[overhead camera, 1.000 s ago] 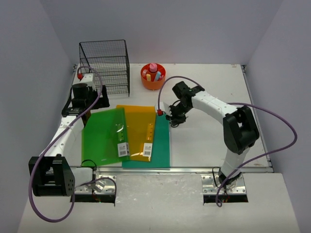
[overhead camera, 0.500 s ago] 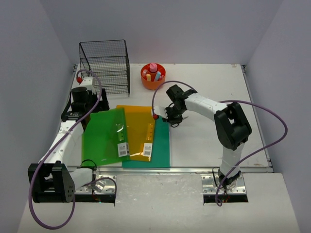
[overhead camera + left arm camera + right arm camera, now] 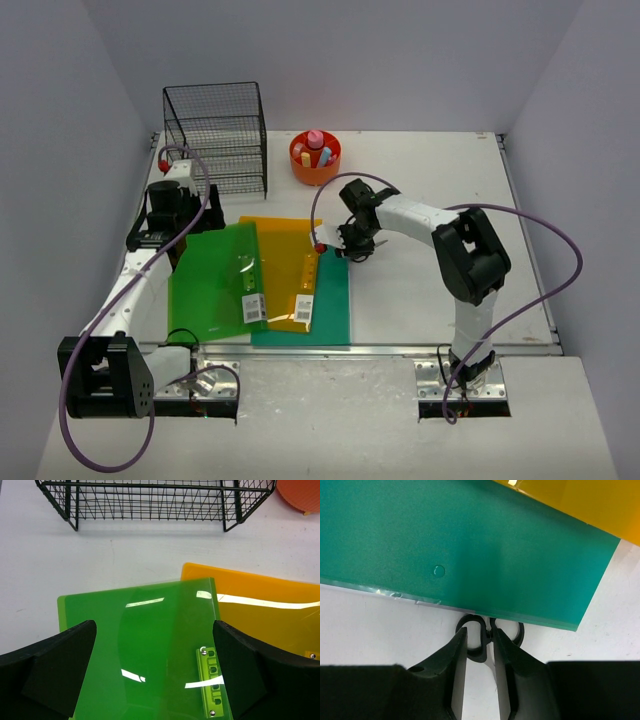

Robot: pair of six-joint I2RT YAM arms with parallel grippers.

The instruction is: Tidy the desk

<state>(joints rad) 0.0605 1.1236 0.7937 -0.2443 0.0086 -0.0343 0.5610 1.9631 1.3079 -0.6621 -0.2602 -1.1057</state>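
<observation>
On the white desk (image 3: 430, 170) lie three overlapping folders: green (image 3: 210, 285), orange (image 3: 285, 270) and teal (image 3: 335, 300). Black-handled scissors (image 3: 476, 652) lie flat against the teal folder's (image 3: 470, 555) edge, their handle loops partly under it. My right gripper (image 3: 352, 248) is low over them. Its jaws stand narrowly open astride the handle and the blade root, in the wrist view (image 3: 480, 632). My left gripper (image 3: 175, 225) hovers wide open over the green folder's (image 3: 145, 645) top edge with nothing between its fingers (image 3: 65, 660).
A black wire basket (image 3: 215, 135) stands at the back left, just beyond the left gripper. An orange bowl (image 3: 315, 158) holding small coloured items sits at the back centre. Pale walls enclose the desk, and a metal rail runs along its front edge.
My right gripper has come down to the teal folder's edge with the scissors, and its jaws have parted a little. The left arm shifted slightly, still wide open.
</observation>
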